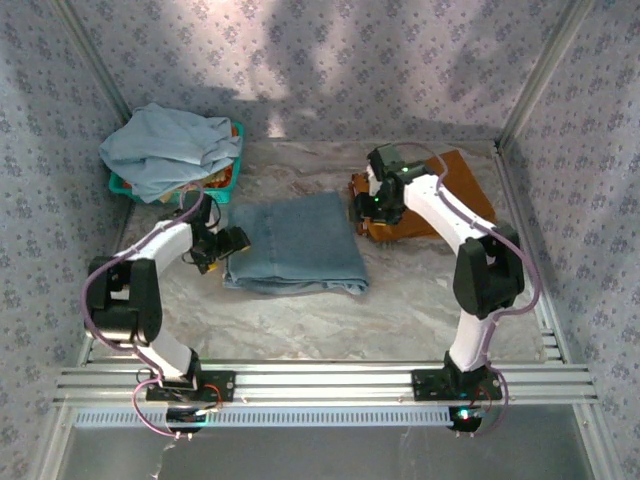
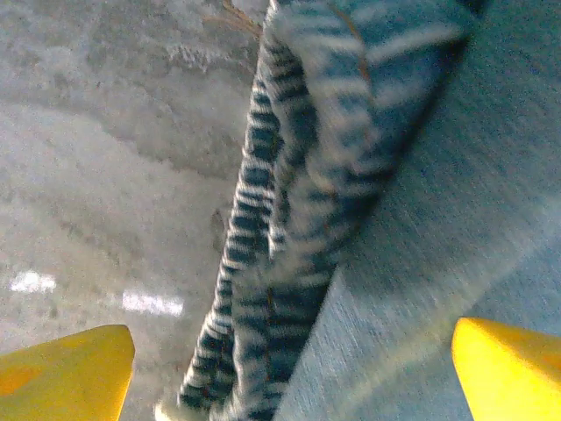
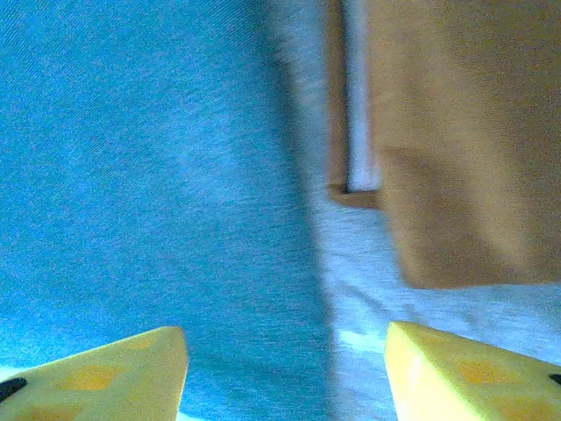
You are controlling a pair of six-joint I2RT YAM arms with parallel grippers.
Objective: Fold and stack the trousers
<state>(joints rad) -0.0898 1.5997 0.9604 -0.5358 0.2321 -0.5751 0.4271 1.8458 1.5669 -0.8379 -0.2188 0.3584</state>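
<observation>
The blue trousers [image 1: 297, 245] lie folded in a flat rectangle at the middle of the table [image 1: 400, 310]. In the overhead view the left gripper [image 1: 226, 246] sits at their left edge. From the left wrist, its yellow fingers [image 2: 66, 373] show in the two bottom corners, spread wide. The thick folded edge of the trousers runs up between them, with bare table to the left of it and denim to the right. Nothing is pinched.

The right gripper [image 1: 364, 206] is right of centre in the overhead view, between the trousers' upper right corner and a brown garment [image 1: 440, 195]. That garment lies folded toward the upper right of the frame. The right wrist view shows its fingers [image 3: 473, 373] wide apart too and holding nothing. Blue cloth fills the left of that view and the brown garment the upper right, with a pale strip of table between them.

In the upper left of the overhead view, a green basket [image 1: 120, 187] sits heaped with a pile [image 1: 170, 148] of light blue clothes, close beside the folded trousers.
</observation>
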